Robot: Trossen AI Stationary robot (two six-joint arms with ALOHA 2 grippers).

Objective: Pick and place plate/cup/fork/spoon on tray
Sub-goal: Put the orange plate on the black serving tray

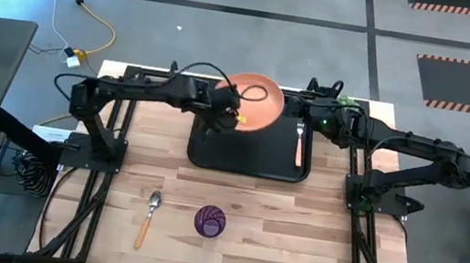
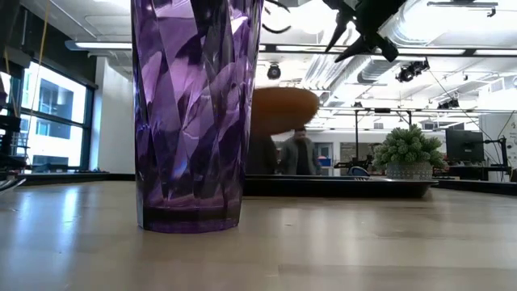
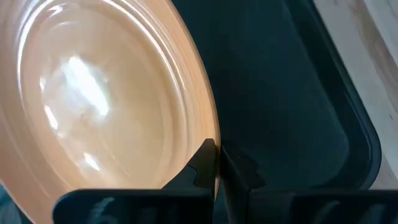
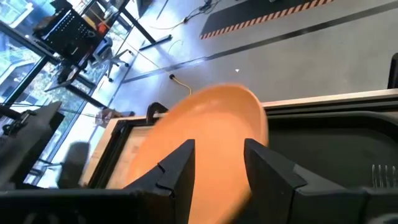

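Your left gripper (image 3: 216,163) pinches the rim of the glossy orange plate (image 3: 93,99), tilted above the black tray (image 1: 214,152). Right gripper (image 4: 217,162), jaws spread, faces the plate. Pale wood table (image 1: 296,223); grey floor beyond.

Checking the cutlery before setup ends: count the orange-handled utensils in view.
2. The fork lies on the tray, along its right side. The spoon lies on the wooden table, left of the purple cup. None seems hidden.

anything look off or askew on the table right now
The plate is tilted, not flat: the left gripper pinches its rim and holds it over the far edge of the tray. That looks like mid-placement, not a mishap. The fork lies in the tray; the spoon and the cup wait on the table, nothing spilled.
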